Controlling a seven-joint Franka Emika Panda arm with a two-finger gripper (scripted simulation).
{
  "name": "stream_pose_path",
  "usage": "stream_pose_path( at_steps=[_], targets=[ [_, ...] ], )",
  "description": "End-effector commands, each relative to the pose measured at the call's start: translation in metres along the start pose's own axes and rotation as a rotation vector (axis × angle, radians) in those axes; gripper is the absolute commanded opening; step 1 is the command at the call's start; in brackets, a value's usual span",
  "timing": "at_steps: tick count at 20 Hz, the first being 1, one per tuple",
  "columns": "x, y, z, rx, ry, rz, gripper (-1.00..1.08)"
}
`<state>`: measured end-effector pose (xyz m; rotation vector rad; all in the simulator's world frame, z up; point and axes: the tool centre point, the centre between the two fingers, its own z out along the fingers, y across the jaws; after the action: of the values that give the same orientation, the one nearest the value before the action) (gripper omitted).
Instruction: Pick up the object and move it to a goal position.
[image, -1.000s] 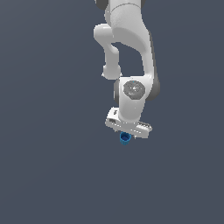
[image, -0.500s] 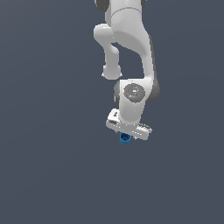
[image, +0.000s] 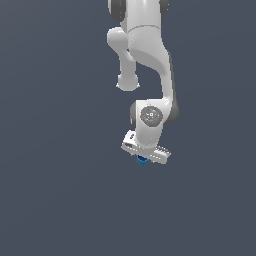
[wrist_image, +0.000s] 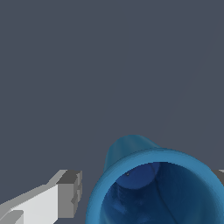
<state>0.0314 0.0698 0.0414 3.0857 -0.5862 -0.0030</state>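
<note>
Showing a hollow dark-blue inside, bright-blue cup (wrist_image: 162, 192) flares open.

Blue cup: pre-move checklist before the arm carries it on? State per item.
1. Blue cup sits between the fingers: ok, one finger shows on one side, a sliver of the other at the far edge.
2. Finger contact with the cup wall: not ok on the visible side, a gap shows; far side cannot tell.
3. Cup under the gripper in the exterior view: ok, only a blue sliver peeks out.
4. Cup upright, opening toward the wrist camera: ok.
5. Cup off the surface: cannot tell, no shadow or edge to judge by.
6. Goal position marked: cannot tell, none visible in either view.
</note>
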Motion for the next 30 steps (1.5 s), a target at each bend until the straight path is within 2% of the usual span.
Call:
stream_pose_path(
  at_steps=[1,2,18,24,30],
  targets=[
    [0.001,-0.001,0.001,0.001,0.002,0.000,1.00],
    [0.001,-0.001,0.001,0.001,0.002,0.000,-1.00],
    [0.000,0.003,-0.007,0.001,0.002,0.000,-1.00],
    [-0.004,0.015,-0.033,0.001,0.001,0.000,-1.00],
    [-0.010,0.035,-0.077,0.002,0.001,0.000,-1.00]
  ],
)
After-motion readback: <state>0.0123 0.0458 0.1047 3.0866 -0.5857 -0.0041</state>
